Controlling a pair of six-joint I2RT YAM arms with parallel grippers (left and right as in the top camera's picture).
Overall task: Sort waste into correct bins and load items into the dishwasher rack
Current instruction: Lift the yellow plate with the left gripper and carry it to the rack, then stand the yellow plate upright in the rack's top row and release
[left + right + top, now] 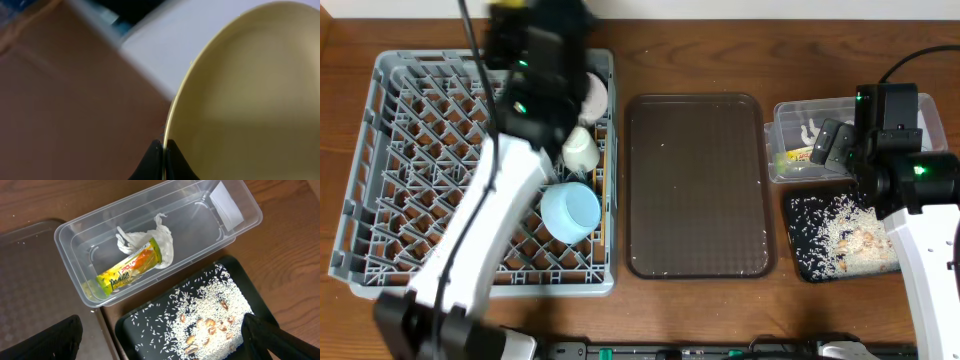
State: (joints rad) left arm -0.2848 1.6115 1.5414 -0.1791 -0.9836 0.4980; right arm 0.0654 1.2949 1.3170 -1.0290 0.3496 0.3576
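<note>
My left gripper (164, 145) is shut on the rim of the yellow plate (250, 100) and holds it on edge. In the overhead view it (525, 25) is over the back of the grey dishwasher rack (380, 180). The white bowl (593, 92), small white cup (582, 150) and light blue bowl (570, 210) sit in the rack's right side. My right gripper (162, 345) is open and empty above the black tray (145, 330) holding rice scraps (210, 310). The clear tub (75, 235) holds the snack wrapper (130, 270) and white tissue (150, 237).
The dark brown serving tray (695, 185) lies between the rack and the bins, with a few rice grains on it. The clear tub (790, 110) stands behind the black tray (800, 250) at the right. Thin wooden sticks (612, 190) lie along the rack's right edge.
</note>
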